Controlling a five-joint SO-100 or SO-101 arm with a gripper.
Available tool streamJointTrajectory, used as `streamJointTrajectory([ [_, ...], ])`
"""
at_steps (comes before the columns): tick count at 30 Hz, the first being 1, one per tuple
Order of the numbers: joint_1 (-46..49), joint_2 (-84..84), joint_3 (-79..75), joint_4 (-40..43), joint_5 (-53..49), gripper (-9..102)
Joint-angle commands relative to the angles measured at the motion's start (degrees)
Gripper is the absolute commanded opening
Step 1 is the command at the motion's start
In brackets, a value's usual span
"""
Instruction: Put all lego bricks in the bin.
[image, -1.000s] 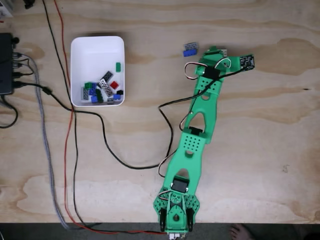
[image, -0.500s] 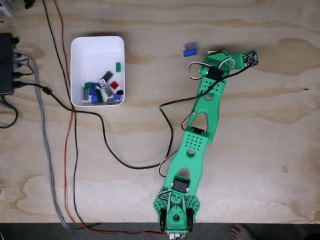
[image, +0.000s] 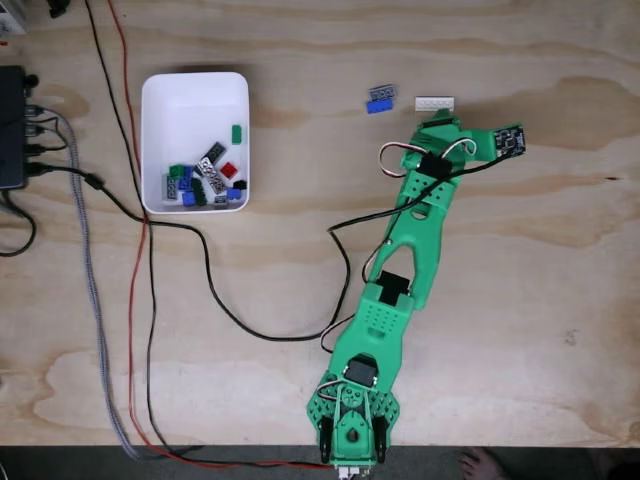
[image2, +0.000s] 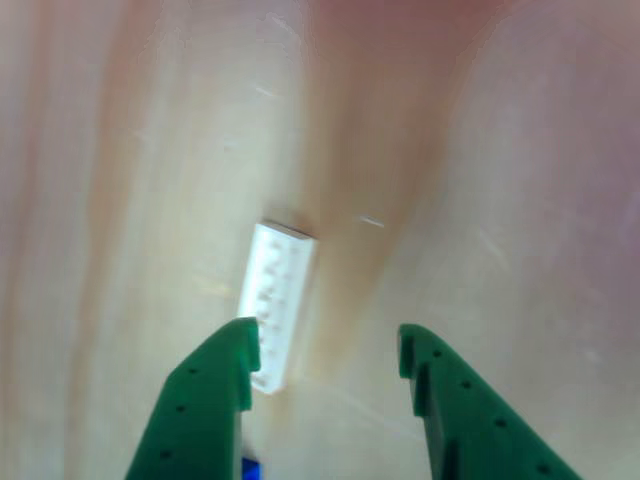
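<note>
On the table (image: 520, 300), three loose lego bricks (image: 434, 103).

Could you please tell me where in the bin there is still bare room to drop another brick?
The bin has bare floor in its upper half, bordered by the top and side walls. Its lower half is crowded with lego bricks, besides one green brick by the right wall.

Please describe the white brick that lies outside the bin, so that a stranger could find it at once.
On the wooden table, look right of the white bin, just beyond the tip of the green arm. There a white brick lies flat. Its neighbour on the left is a grey and blue pair; this one is plain white and long.
</note>
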Motion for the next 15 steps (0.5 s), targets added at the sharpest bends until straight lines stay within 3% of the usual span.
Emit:
streamJointTrajectory([
  [1,-2.5,-6.0,-17.2,0.6,-2.5,21],
  [7,-6.4,-22.5,-36.7,8.3,-10.5,23],
  [15,-6.4,-32.5,-47.5,12.4,-16.3,22],
])
